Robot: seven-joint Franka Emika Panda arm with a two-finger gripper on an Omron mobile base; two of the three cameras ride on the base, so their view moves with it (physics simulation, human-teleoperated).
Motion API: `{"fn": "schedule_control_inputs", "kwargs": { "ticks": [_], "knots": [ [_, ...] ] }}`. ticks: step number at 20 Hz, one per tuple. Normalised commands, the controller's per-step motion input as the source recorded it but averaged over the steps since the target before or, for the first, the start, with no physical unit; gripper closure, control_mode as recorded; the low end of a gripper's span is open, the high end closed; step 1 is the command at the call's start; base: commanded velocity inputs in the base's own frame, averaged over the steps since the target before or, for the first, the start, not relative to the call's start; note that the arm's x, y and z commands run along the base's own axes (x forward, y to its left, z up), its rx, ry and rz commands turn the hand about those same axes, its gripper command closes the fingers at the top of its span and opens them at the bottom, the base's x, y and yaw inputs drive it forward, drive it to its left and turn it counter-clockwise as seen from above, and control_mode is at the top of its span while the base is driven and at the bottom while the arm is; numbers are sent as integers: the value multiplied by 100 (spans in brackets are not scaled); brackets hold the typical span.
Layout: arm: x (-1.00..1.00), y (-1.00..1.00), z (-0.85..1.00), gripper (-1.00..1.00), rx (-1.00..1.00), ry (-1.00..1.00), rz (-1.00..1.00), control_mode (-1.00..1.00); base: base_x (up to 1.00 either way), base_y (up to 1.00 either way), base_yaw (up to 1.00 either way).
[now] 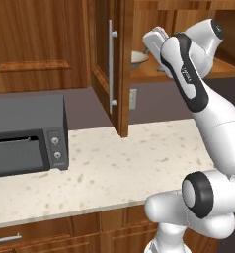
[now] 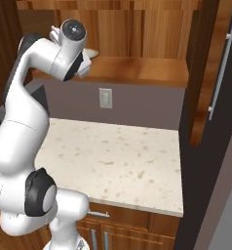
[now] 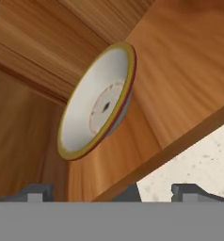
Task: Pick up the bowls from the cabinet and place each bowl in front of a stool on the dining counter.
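The cabinet stands open, its door (image 1: 120, 64) with the silver bar handle (image 1: 111, 66) swung out toward me. On the cabinet shelf (image 2: 137, 71) sits one shallow bowl (image 3: 97, 106), cream inside with a yellowish-brown rim; it also peeks out beside the hand as the bowl (image 1: 138, 58) and the bowl (image 2: 92, 52). My gripper (image 3: 113, 193) is raised at the shelf's front edge, just short of the bowl, open wide with nothing between its fingertips (image 3: 36, 192). The dining counter and the stools are out of view.
Below the cabinet runs a speckled counter (image 1: 119, 163) with a dark oven (image 1: 25, 138) at its left. A wall outlet (image 2: 105, 98) sits under the shelf. The second open door (image 2: 213, 73) hangs out at the right.
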Motion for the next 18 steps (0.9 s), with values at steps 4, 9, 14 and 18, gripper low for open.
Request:
{"fn": "schedule_control_inputs", "kwargs": {
  "ticks": [4,9,14,18],
  "knots": [
    [46,0,-2,-100,0,1,0,-100,0,0,0],
    [38,0,-8,-100,0,3,0,-100,0,0,0],
    [33,1,-12,-100,0,5,0,-100,0,0,0],
    [26,6,-8,-100,0,8,0,-100,0,0,0]
  ]
}}
